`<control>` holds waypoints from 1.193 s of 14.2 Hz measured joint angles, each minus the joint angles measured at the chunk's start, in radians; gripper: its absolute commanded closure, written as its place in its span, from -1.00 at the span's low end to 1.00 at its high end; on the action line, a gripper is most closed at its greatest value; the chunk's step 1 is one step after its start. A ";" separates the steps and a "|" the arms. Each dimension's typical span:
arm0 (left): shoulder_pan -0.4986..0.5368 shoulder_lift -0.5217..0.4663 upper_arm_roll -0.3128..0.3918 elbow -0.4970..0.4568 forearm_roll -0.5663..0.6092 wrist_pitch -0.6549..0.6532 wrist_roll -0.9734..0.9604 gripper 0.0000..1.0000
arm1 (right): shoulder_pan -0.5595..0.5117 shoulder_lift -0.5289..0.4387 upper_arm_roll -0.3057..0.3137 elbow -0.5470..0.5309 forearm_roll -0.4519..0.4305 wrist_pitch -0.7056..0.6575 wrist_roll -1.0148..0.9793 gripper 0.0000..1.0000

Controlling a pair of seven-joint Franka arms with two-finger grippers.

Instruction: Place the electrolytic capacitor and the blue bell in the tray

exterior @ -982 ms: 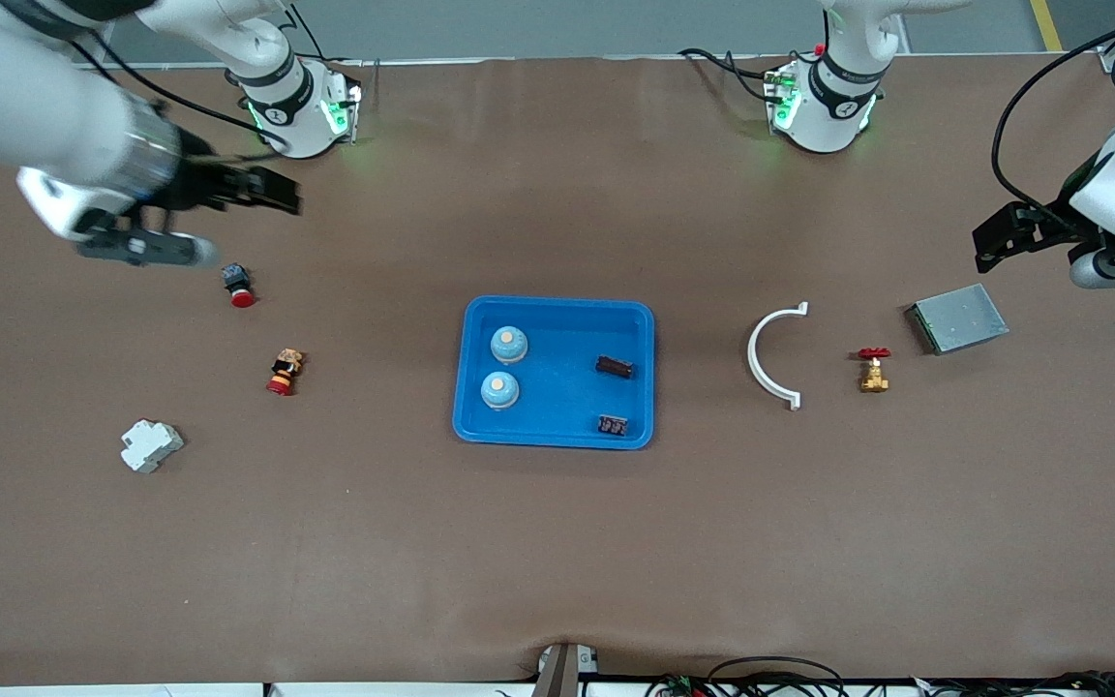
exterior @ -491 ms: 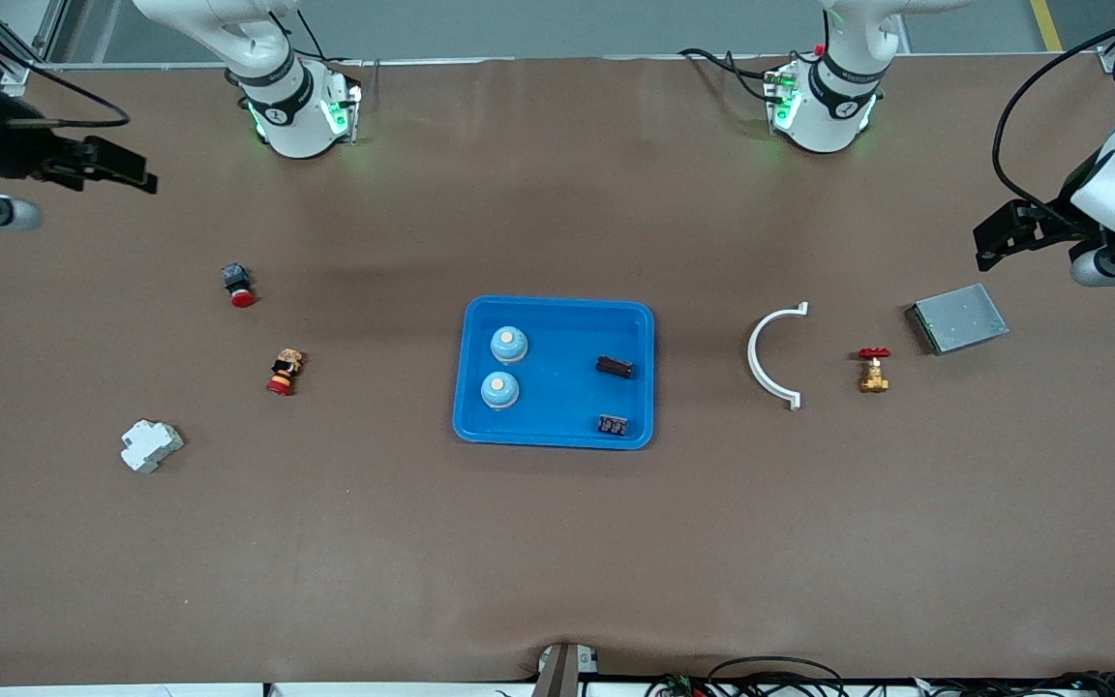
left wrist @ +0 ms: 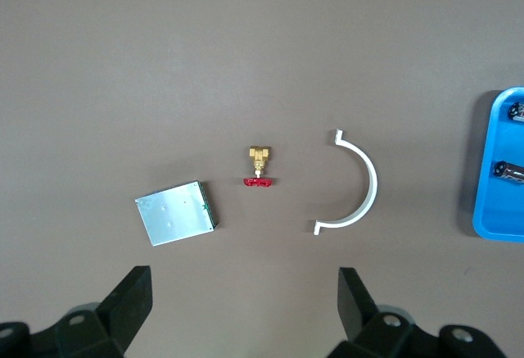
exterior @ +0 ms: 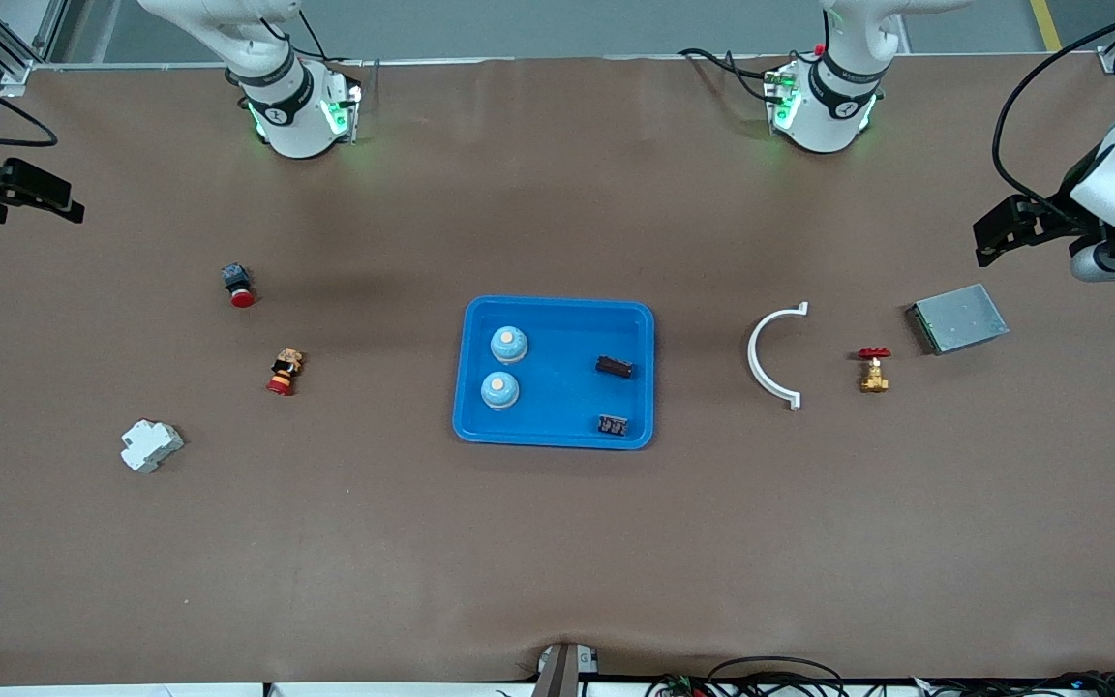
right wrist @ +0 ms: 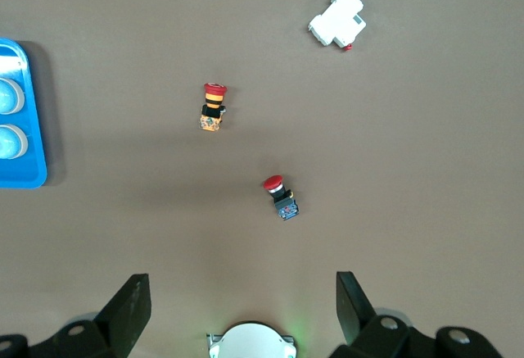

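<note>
The bright blue tray point(exterior: 557, 303) lies mid-table. Two blue bells point(exterior: 509, 344) point(exterior: 499, 389) stand in it toward the right arm's end. Two small dark capacitors point(exterior: 614, 367) point(exterior: 613, 424) lie in it toward the left arm's end. My left gripper point(exterior: 993, 235) hangs open and empty over the table's edge near the grey box; in its wrist view point(left wrist: 244, 284) the tray's rim point(left wrist: 490, 210) shows at the side. My right gripper point(exterior: 30, 194) hangs open and empty at the other end of the table point(right wrist: 237, 288), well away from the tray point(right wrist: 24, 179).
A white curved bracket point(exterior: 770, 356), a brass valve with a red handle point(exterior: 873, 370) and a grey metal box point(exterior: 956, 318) lie toward the left arm's end. Toward the right arm's end lie a red push button point(exterior: 238, 286), a red-and-orange button point(exterior: 284, 372) and a white breaker point(exterior: 151, 445).
My right arm has drawn back from near the red push button out to the table's end. The left arm has hardly shifted. Nothing on the table moved.
</note>
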 measured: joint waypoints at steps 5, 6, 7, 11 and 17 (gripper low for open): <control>0.000 0.000 -0.001 0.000 0.000 0.000 -0.004 -1.00 | 0.014 -0.001 0.014 0.010 0.000 -0.001 0.023 -1.00; 0.000 0.000 -0.001 0.000 0.000 -0.001 -0.008 -1.00 | 0.023 0.001 0.016 0.013 -0.001 0.003 0.024 -1.00; 0.000 0.000 -0.002 0.000 0.000 -0.001 -0.011 -1.00 | 0.034 0.009 0.017 0.025 -0.008 0.005 0.026 -1.00; -0.001 -0.001 -0.013 0.000 0.000 -0.004 -0.017 -1.00 | 0.044 0.098 0.013 0.162 -0.047 0.007 0.034 -1.00; 0.000 -0.005 -0.011 0.012 0.000 -0.004 -0.019 -1.00 | 0.013 0.135 0.001 0.214 -0.038 0.003 0.077 -1.00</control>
